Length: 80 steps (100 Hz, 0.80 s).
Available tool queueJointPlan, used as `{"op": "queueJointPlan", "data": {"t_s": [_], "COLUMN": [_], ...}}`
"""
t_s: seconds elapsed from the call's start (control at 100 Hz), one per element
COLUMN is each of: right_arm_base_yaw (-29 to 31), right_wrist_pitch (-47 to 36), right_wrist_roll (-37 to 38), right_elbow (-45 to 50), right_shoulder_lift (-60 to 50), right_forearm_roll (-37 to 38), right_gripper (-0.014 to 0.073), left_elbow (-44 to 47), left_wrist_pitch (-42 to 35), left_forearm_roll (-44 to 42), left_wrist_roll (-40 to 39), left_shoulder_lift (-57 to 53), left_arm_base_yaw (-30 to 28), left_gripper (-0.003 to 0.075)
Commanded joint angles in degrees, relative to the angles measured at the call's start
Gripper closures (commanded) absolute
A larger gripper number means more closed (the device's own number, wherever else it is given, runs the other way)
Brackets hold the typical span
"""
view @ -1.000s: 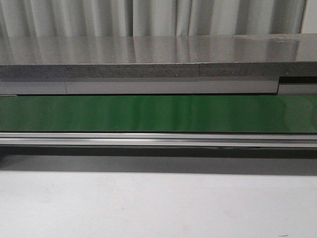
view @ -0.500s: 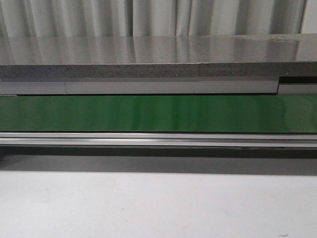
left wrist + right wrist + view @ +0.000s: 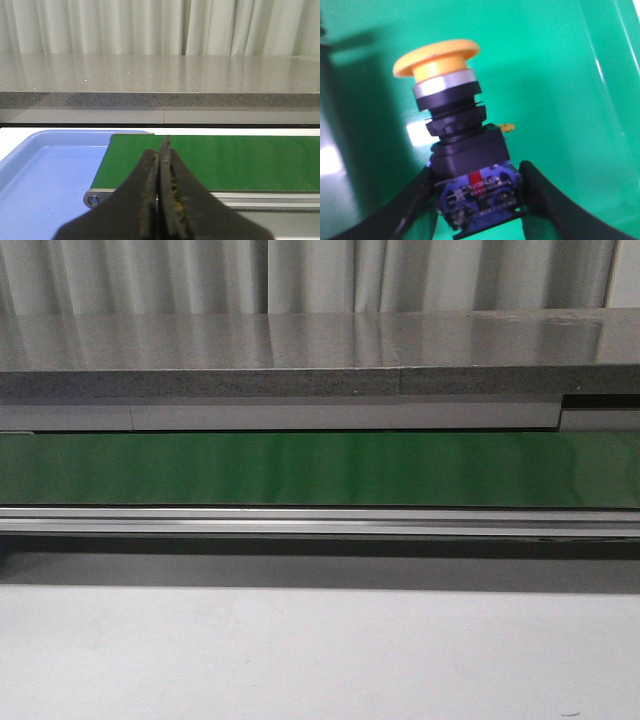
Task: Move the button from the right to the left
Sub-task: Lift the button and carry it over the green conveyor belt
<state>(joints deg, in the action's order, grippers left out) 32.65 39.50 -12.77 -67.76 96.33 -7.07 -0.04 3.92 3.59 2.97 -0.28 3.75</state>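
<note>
The button [image 3: 451, 120] shows only in the right wrist view: a yellow-orange mushroom cap, a silver ring, and a black body with a blue base and a red mark. My right gripper [image 3: 476, 172] is shut on its blue base, one finger on each side, over a bright green surface [image 3: 555, 90]. My left gripper [image 3: 161, 150] is shut and empty. It hangs over the left end of the green belt [image 3: 240, 160]. In the front view the belt [image 3: 320, 468] runs across the frame, with no button and no gripper in sight.
A blue tray [image 3: 45, 175] lies just beyond the belt's left end, by its end roller [image 3: 93, 199]. A grey stone counter [image 3: 300, 350] runs behind the belt, with pale curtains beyond. A metal rail [image 3: 320, 520] edges the belt in front, then a white tabletop [image 3: 320, 660].
</note>
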Motion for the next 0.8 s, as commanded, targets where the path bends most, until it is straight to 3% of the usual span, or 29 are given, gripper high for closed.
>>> {"op": "queueJointPlan", "data": {"t_s": [0.0, 0.28, 0.44, 0.79], "right_arm_base_yaw": [-0.1, -8.6, -14.1, -15.0], "right_wrist_pitch": [2.2, 10.6, 8.9, 12.0], "right_wrist_roll": [-0.6, -0.6, -0.6, 3.9], "right_elbow": [-1.3, -1.2, -1.0, -1.0], "right_shoulder_lift": [-6.0, -11.6, -11.5, -7.1], "right_forearm_roll": [-2.6, -3.7, -3.7, -4.7], "right_gripper": [0.0446, 0.0446, 0.0446, 0.0446], "left_elbow": [2.6, 2.6, 2.6, 2.6], "left_wrist_pitch": [-4.8, -4.8, -4.8, -4.8], "left_forearm_roll": [0.5, 0.5, 0.5, 0.5], "left_wrist_roll": [-0.1, -0.1, -0.1, -0.1], "left_shoulder_lift": [-1.9, -1.9, -1.9, -1.9], "left_arm_base_yaw": [-0.2, -0.2, -0.2, -0.2], "left_gripper": [0.074, 0.074, 0.074, 0.074]}}
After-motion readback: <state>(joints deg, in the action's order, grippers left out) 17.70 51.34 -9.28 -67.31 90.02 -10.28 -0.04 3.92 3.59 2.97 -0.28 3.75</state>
